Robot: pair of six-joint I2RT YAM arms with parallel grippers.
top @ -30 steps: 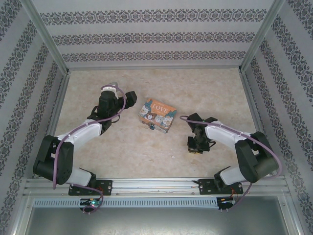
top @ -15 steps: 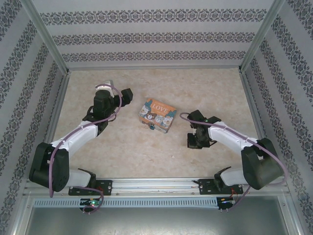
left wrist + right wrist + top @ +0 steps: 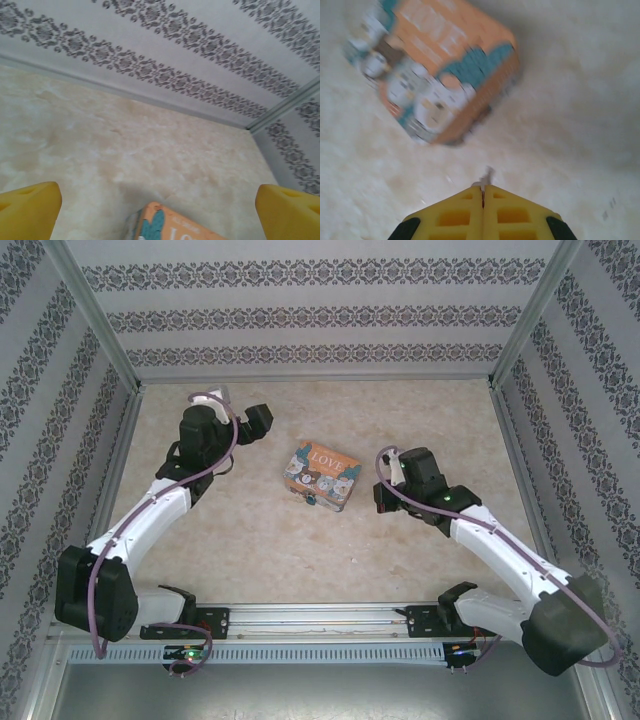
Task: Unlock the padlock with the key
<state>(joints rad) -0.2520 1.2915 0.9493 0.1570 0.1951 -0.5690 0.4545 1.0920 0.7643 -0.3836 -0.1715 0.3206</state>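
left claw (image 3: 256,422) over the far-left part of the desk (image 3: 250,540), jaws wide apart; in its wrist view the two yellow fingertips (image 3: 29,210) sit at opposite bottom corners, with a corner of the orange LOVE tin (image 3: 322,476) low in frame between them; right claw (image 3: 482,194) shut tight, yellow pads pressed face to face; a thin silvery tip, the key (image 3: 486,176), sticks out of the seam between the pads and points toward the tin; that view is blurred, so no detail on it; from the top camera the right claw is just right of the tin, apart from it, not touching; padlock (image 3: 311,501): tiny teal speck against the middle of the tin's near side, down at desk level; shackle too small to make out; can't tell whether it hangs on the tin or merely lies against it; tin sits mid desk, turned a bit askew, picture lid up, between the two claws; right claw is nearer the padlock than the left one, which is well apart from it; dark smudge at the tin's lower edge in the right wrist view, too blurred to tell what it is
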